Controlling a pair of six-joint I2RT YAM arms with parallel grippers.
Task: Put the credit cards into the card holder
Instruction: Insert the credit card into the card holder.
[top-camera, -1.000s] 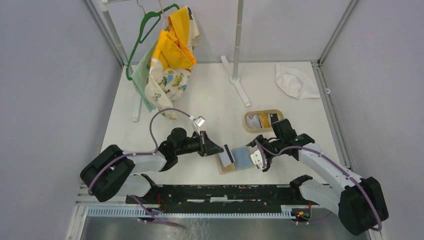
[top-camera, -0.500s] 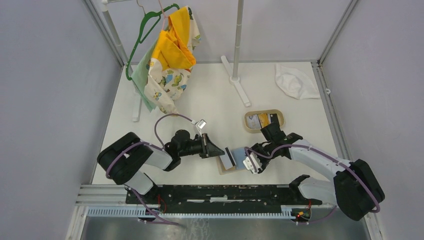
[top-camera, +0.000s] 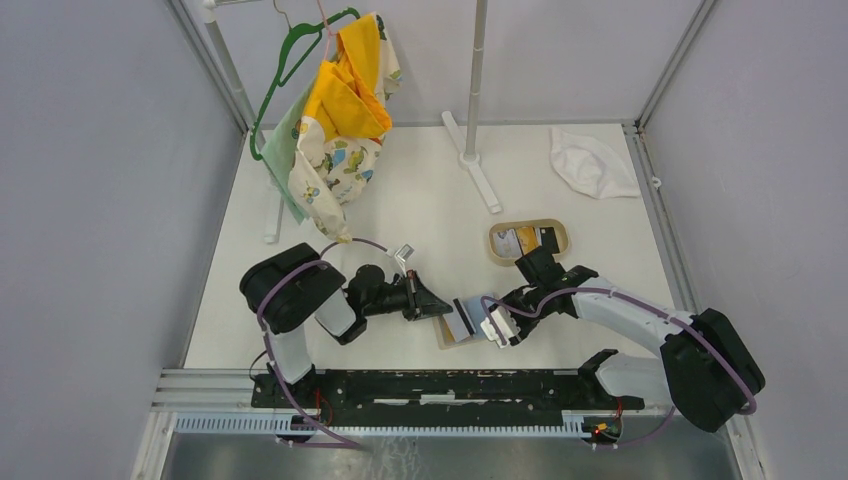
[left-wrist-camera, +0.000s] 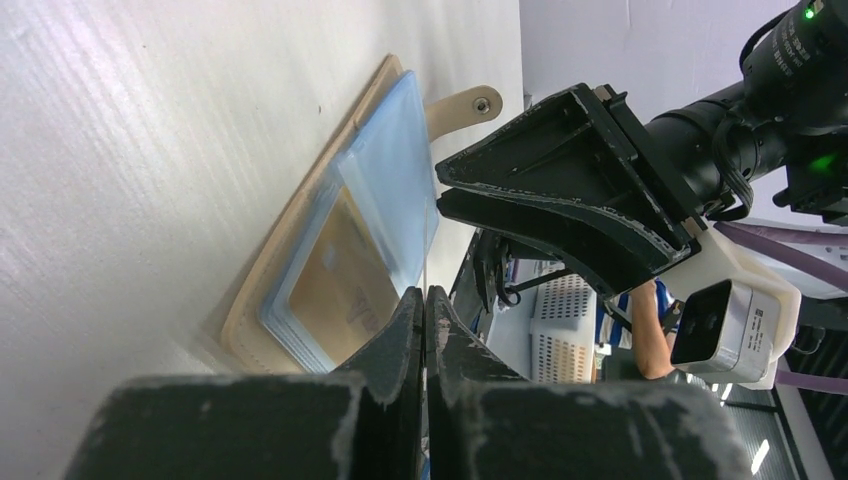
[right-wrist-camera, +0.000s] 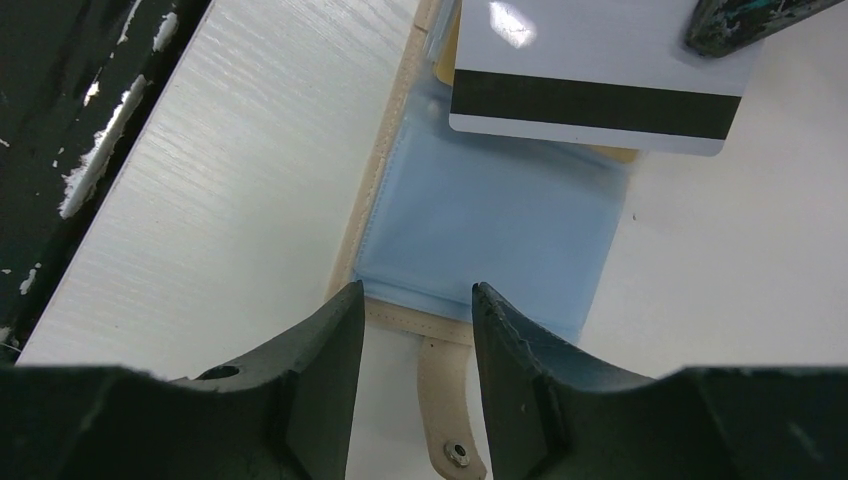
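Note:
The card holder (top-camera: 474, 322) lies open on the table, tan outside and light blue inside (right-wrist-camera: 490, 220), its snap tab (right-wrist-camera: 445, 400) pointing toward the right arm. My left gripper (top-camera: 443, 307) is shut on a white-grey credit card (top-camera: 459, 318) with a dark stripe (right-wrist-camera: 600, 70), held tilted over the holder's left half. In the left wrist view the card shows edge-on (left-wrist-camera: 430, 240) above the fingertips of that gripper (left-wrist-camera: 425, 292). My right gripper (right-wrist-camera: 417, 290) is open over the holder's right edge, straddling the tab. More credit cards (top-camera: 520, 241) lie in the oval tray (top-camera: 492, 243).
A clothes rack with a green hanger and yellow garments (top-camera: 335, 110) stands at the back left. A pole stand (top-camera: 478, 165) is at the back centre, and a white cloth (top-camera: 590, 160) lies at the back right. The black rail (top-camera: 430, 385) runs along the near edge.
My left gripper has lowered the card over the holder. My right gripper has come down onto the holder's right edge, and its jaws have narrowed.

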